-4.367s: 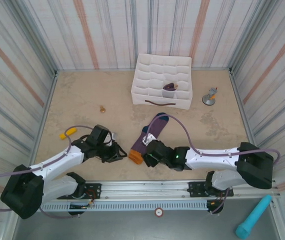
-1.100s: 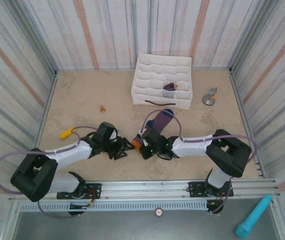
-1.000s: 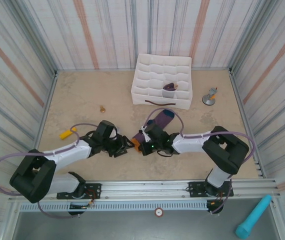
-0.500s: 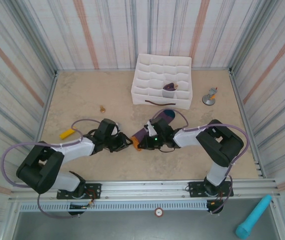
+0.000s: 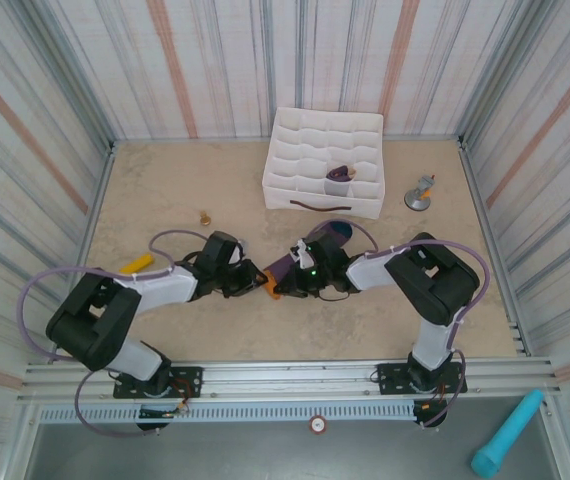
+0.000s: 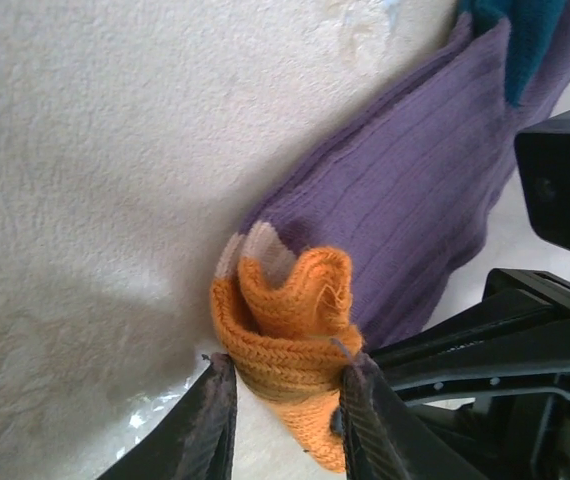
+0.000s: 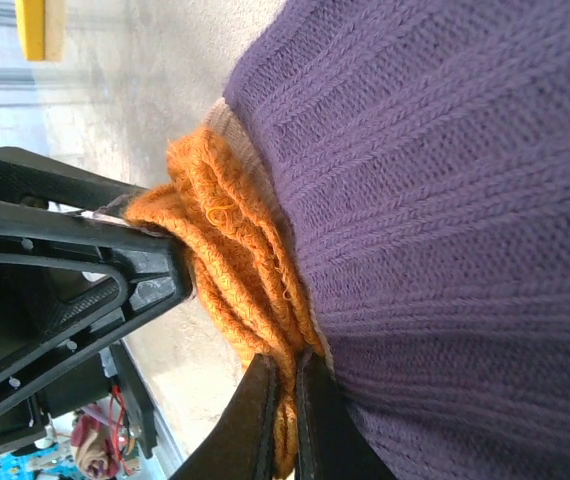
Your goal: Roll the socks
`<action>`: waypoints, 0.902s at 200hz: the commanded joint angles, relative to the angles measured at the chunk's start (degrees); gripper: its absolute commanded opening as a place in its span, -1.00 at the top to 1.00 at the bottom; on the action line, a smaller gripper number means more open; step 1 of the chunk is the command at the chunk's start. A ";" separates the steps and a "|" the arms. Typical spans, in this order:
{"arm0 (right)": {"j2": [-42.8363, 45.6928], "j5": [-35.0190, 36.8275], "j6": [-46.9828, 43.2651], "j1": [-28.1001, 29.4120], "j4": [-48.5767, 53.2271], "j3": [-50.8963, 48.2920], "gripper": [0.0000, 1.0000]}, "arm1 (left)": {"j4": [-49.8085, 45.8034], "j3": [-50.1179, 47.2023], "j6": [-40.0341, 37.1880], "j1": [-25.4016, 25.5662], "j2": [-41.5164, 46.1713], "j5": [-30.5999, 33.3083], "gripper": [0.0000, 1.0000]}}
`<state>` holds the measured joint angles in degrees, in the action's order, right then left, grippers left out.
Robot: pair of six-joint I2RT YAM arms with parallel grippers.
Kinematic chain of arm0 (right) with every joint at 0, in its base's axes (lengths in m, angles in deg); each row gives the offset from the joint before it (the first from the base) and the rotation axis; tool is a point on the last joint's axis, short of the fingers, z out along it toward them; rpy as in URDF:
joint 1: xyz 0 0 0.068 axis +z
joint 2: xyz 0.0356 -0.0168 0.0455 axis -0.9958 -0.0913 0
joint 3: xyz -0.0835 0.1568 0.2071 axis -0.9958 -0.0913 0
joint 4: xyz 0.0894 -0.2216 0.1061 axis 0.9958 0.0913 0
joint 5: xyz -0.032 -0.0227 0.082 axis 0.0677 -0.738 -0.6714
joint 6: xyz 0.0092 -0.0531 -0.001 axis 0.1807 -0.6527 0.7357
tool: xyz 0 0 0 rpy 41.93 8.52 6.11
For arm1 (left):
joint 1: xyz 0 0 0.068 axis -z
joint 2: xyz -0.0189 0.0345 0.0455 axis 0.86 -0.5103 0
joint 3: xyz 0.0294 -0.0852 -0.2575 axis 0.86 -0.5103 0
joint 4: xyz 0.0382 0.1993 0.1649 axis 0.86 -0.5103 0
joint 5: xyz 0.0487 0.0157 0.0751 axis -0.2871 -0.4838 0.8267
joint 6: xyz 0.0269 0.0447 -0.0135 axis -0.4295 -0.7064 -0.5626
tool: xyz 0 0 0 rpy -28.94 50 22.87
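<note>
Jaws of your left gripper [image 6: 280, 400] pinch the bunched orange cuff [image 6: 290, 310] of the sock [image 6: 405, 200]. Your right gripper [image 7: 285, 395] is clenched on that cuff's edge. Both arms lie low, wrists meeting mid-worktop [image 5: 165, 190]. A yellow piece [image 5: 135, 265] sits left, and the white box [image 5: 325, 160] stands beyond the toe.

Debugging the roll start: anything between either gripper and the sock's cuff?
Nothing visible. The left gripper has a finger on each side of the orange cuff of the sock, touching it. The right gripper is pinched shut on the same cuff's edge from the opposite side.
</note>
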<state>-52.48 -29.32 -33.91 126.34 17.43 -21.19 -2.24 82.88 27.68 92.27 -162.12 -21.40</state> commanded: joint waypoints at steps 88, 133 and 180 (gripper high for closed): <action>-4.88 6.41 2.32 -0.72 9.01 -3.28 1.00 | 3.55 -5.59 0.64 -0.43 6.79 2.55 0.38; -5.09 6.43 2.24 -0.92 8.93 -3.44 1.00 | 1.84 -5.14 -0.21 -0.43 5.33 3.71 0.49; -5.56 6.18 2.46 -0.90 8.61 -3.45 1.00 | 6.89 -4.57 0.89 -0.45 -0.61 2.33 0.46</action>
<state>-53.42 -30.54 -32.84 125.88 15.44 -21.41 2.96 77.66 28.44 92.14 -160.16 -19.52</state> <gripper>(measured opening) 0.083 0.269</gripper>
